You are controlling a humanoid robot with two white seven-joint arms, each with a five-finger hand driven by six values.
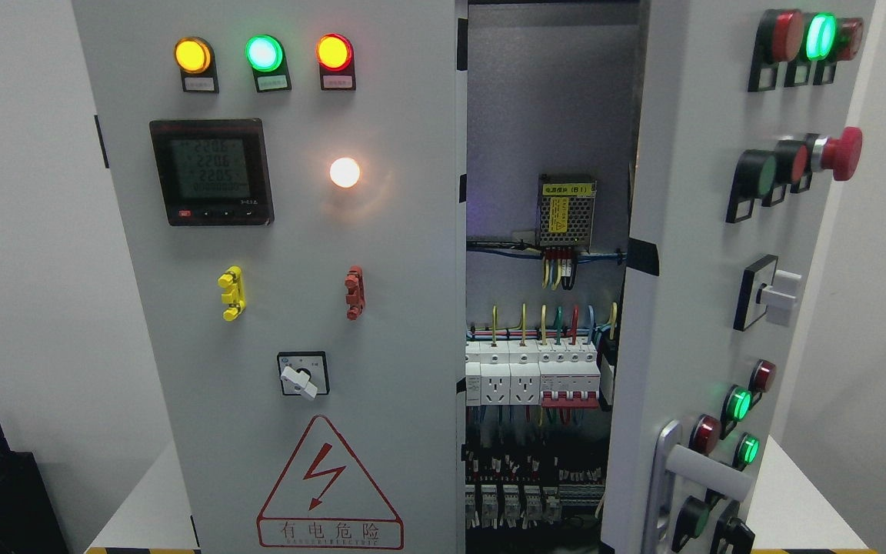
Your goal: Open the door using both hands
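Head view: right cabinet door (720, 308) swung ajar — breakers (566, 369) exposed; left door (289, 308) looks closed; neither hand visible, so their state is unknowable.

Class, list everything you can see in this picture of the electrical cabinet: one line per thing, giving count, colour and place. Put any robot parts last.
Left door: one, grey, closed, left half.
Right door: one, grey, swung open, right side.
Indicator lamps: three, amber, green, red, top of left door.
Meter: one, black with lit display, upper left door.
White lamp: one, glowing, right of meter.
Terminal clips: one yellow, one red, mid left door.
Rotary switch: one, white knob on black plate, lower left door.
Warning triangle: one, red, bottom of left door.
Power supply: one, metal with yellow label, inside cabinet.
Breakers: a white row, inside, wired above.
Emergency stop: one, red, right door.
Door handle: one, white, lower right door.
Robot hands: none in view.
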